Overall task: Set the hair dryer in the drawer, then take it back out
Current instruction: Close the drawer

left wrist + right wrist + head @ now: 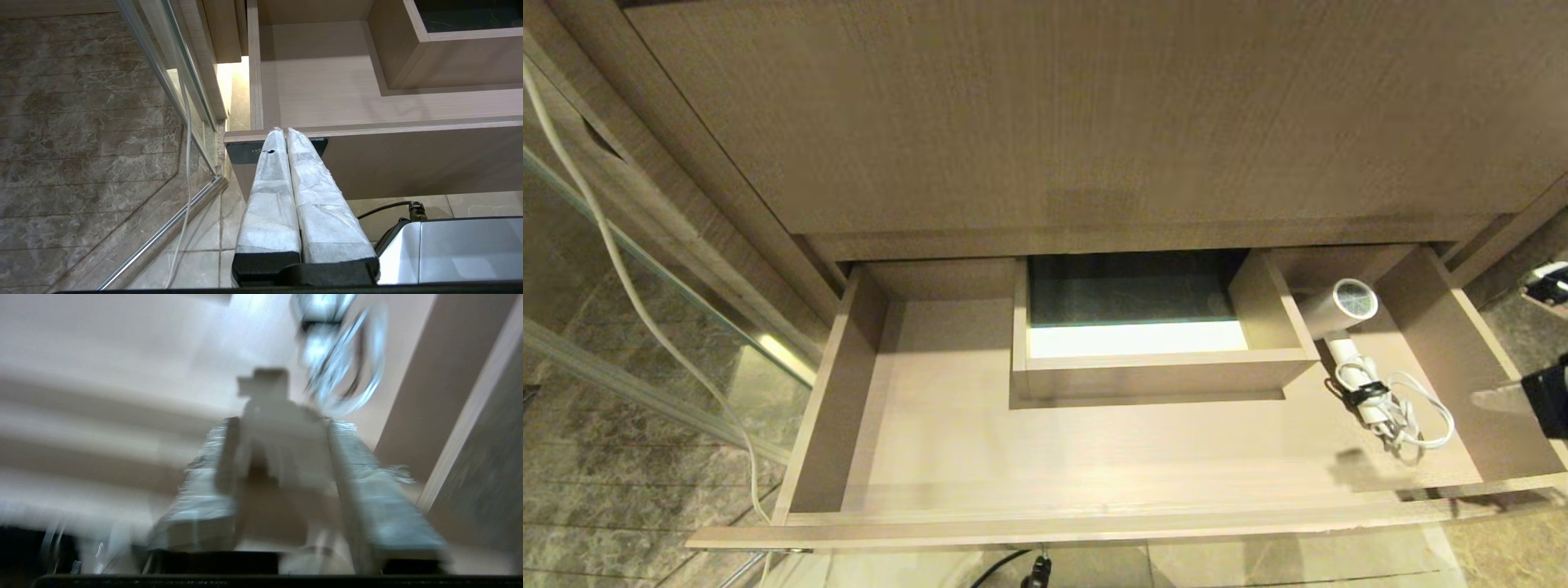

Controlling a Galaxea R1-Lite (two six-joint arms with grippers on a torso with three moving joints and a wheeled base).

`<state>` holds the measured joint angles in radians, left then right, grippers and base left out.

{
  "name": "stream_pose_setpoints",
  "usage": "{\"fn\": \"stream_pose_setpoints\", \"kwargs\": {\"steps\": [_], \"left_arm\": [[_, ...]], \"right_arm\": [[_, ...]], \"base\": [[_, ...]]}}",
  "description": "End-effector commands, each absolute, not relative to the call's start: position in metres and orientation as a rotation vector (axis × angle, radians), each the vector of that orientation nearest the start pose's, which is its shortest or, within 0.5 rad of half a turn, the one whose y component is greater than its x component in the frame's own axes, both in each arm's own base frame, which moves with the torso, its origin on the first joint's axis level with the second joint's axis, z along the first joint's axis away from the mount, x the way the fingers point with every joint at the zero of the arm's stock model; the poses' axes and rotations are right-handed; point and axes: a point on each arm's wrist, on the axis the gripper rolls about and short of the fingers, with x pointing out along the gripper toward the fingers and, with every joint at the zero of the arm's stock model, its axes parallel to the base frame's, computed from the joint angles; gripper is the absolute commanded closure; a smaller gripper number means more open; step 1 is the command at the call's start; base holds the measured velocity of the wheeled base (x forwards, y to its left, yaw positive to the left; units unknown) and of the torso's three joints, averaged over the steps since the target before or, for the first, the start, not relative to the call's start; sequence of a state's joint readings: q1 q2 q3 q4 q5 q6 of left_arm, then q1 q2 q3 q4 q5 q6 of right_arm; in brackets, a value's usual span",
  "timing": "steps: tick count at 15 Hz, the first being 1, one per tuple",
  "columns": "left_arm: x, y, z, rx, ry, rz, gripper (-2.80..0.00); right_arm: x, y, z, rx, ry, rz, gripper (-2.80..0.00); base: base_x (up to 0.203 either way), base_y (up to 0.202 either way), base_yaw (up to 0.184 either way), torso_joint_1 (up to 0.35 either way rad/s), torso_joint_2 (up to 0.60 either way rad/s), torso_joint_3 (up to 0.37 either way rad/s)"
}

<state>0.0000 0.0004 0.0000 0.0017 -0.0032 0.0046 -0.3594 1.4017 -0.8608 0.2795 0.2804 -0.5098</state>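
The drawer (1094,523) stands pulled out wide. In its right part lies the white hair dryer (1343,310), barrel toward the back, its strapped coil of cord (1396,408) toward the front. My right gripper (1503,398) hangs at the drawer's right wall, apart from the dryer. In the right wrist view, which is blurred, the gripper (282,424) is open with nothing between its fingers and the cord (339,355) lies beyond it. My left gripper (284,132) is shut and empty, parked low before the drawer's front left corner (408,159).
A boxed cutout (1160,367) rises at the drawer's mid-back. A tall wood panel (1094,122) stands above. A glass partition (645,269) and a white cable (621,278) run along the left over the marble floor. A dark label (241,153) sits on the drawer front.
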Motion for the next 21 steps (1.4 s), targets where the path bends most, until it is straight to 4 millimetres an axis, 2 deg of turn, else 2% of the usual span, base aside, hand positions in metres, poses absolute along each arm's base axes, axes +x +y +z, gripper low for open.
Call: {"fn": "stream_pose_setpoints", "kwargs": {"steps": [1, 2, 4, 7, 10, 17, 21], "left_arm": [[-0.023, 0.0, 0.075, 0.005, 0.005, -0.003, 0.0], [-0.023, 0.0, 0.075, 0.005, 0.005, -0.003, 0.0], [-0.023, 0.0, 0.075, 0.005, 0.005, -0.003, 0.0], [-0.023, 0.0, 0.075, 0.005, 0.005, -0.003, 0.0], [-0.023, 0.0, 0.075, 0.005, 0.005, -0.003, 0.0], [-0.023, 0.0, 0.075, 0.005, 0.005, -0.003, 0.0], [-0.023, 0.0, 0.075, 0.005, 0.005, -0.003, 0.0]], "right_arm": [[0.138, -0.045, 0.19, -0.216, 0.819, 0.132, 0.0], [0.119, -0.039, 0.177, -0.188, 0.939, 0.131, 0.0], [0.099, -0.034, 0.16, -0.181, 1.127, 0.081, 0.0], [0.105, -0.034, 0.157, -0.182, 1.171, 0.111, 0.0], [0.121, -0.037, 0.149, -0.17, 1.244, 0.153, 0.0], [0.173, -0.054, 0.133, -0.252, 1.358, 0.278, 0.0], [0.21, -0.066, 0.125, -0.258, 1.385, 0.306, 0.0]], "base": [[0.0, 0.0, 0.0, 0.0, 0.0, 0.0], [0.0, 0.0, 0.0, 0.0, 0.0, 0.0], [0.0, 0.0, 0.0, 0.0, 0.0, 0.0], [0.0, 0.0, 0.0, 0.0, 0.0, 0.0], [0.0, 0.0, 0.0, 0.0, 0.0, 0.0], [0.0, 0.0, 0.0, 0.0, 0.0, 0.0], [0.0, 0.0, 0.0, 0.0, 0.0, 0.0]]}}
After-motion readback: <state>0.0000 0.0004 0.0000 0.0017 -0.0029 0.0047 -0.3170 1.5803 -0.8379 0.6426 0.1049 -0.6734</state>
